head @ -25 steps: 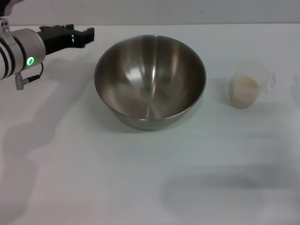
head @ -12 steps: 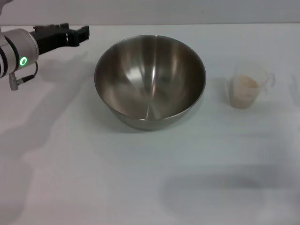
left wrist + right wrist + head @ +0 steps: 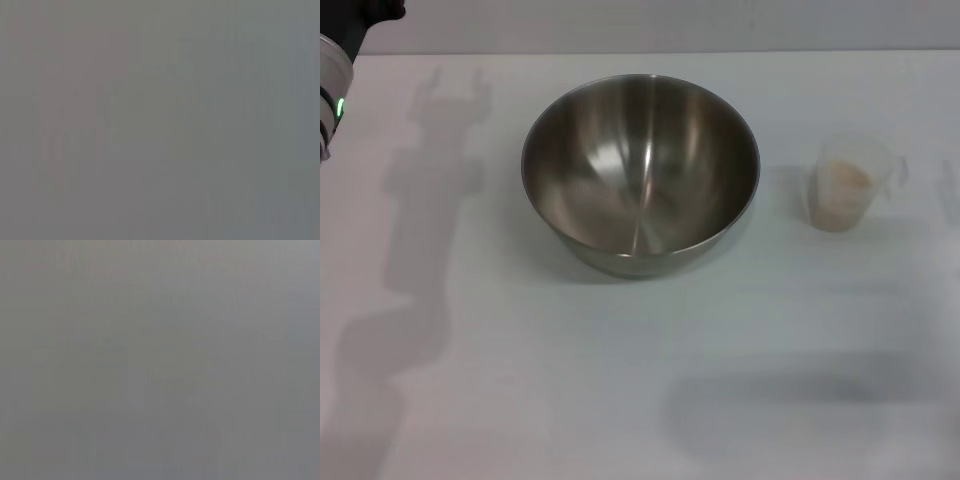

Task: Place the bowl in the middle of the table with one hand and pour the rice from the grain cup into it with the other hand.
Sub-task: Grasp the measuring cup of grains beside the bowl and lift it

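At the far left edge of my head camera I see only a sliver of the left arm (image 3: 332,75): a rounded silver-grey cylinder with a spot of green ring light and a bit of black housing above it at the corner. The left gripper itself lies outside the view, so I cannot tell how far it is open or whether it has hold of anything; its forked shadow falls grey and soft on the table (image 3: 470,400), a plain, matte white flat top that fills nearly everything I see. Moving right, the bowl (image 3: 640,172) sits upright around the middle of the table, slightly toward the far side: a large round stainless-steel shell with deep curved walls, a thin rolled rim and a brushed interior that catches streaky pale reflections. Its inside looks bare metal. Well apart from it on the right stands the grain cup (image 3: 847,190), small, tapered, made of cloudy clear plastic, with a little spout or handle jutting from its rim on the right. Through its wall I see the rice (image 3: 843,185), a pale beige granular mass filling most of it. The right gripper shows nowhere in my head view, and both wrist cameras give me only a flat featureless grey.
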You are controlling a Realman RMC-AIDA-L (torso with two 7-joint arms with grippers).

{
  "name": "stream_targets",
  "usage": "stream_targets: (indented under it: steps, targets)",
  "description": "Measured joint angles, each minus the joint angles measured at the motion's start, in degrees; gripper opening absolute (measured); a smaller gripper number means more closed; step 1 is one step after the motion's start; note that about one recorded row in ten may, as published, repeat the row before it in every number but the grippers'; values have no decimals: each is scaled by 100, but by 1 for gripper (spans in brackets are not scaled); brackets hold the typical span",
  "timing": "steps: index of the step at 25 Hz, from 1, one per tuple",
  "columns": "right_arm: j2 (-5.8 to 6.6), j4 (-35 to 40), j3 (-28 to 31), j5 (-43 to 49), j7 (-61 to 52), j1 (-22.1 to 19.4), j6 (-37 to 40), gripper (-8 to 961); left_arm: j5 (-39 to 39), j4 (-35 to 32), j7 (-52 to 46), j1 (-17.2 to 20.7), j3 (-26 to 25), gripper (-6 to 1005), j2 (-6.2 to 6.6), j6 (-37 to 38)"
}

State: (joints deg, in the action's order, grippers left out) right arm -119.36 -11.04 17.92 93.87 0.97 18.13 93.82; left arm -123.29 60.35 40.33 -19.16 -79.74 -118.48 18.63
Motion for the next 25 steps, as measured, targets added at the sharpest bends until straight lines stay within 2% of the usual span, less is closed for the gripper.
stream_targets:
  steps: [3, 7, 9, 13, 16, 17, 18, 19, 22, 23, 24, 25]
  targets:
    - [0, -2, 0, 0, 0, -18, -1, 714, -18, -144, -176, -10, 289, 557, 21, 517]
    - [0, -3, -6, 0, 0, -21, -2, 714, -20, -193, -405, -22, 356, 557, 15, 733]
    - [0, -3, -15, 4, 0, -1, -3, 714, -23, -289, -1339, -48, 426, 557, 24, 1014]
    - [0, -6, -20, 8, 0, 6, -5, 714, -28, -307, -2112, -14, 426, 557, 30, 1192]
    - [0, -8, -16, 9, 0, 6, -5, 713, -405, -295, -3011, 92, 412, 557, 51, 1334]
    - [0, -8, -16, 9, 0, 6, -5, 713, -405, -295, -3011, 92, 412, 557, 51, 1334]
    - [0, -9, -11, 9, 0, 7, -5, 713, -1041, -317, -3542, 150, 388, 557, 55, 1444]
    - [0, -9, -8, 9, 0, 6, -5, 713, -1041, -317, -3542, 150, 388, 557, 55, 1444]
    - [0, -12, -4, 9, 0, 7, -5, 713, -2227, -502, -3999, 157, 380, 557, 55, 1740]
    - [0, -12, -3, 9, 0, 11, -5, 713, -3072, -630, -4112, 113, 326, 557, 64, 1816]
    - [0, -12, -3, 9, 0, 11, -5, 714, -3072, -630, -4112, 113, 326, 557, 64, 1816]
    - [0, -12, -6, 9, 0, 23, -5, 714, -3632, -717, -4337, 80, 262, 557, 100, 1774]
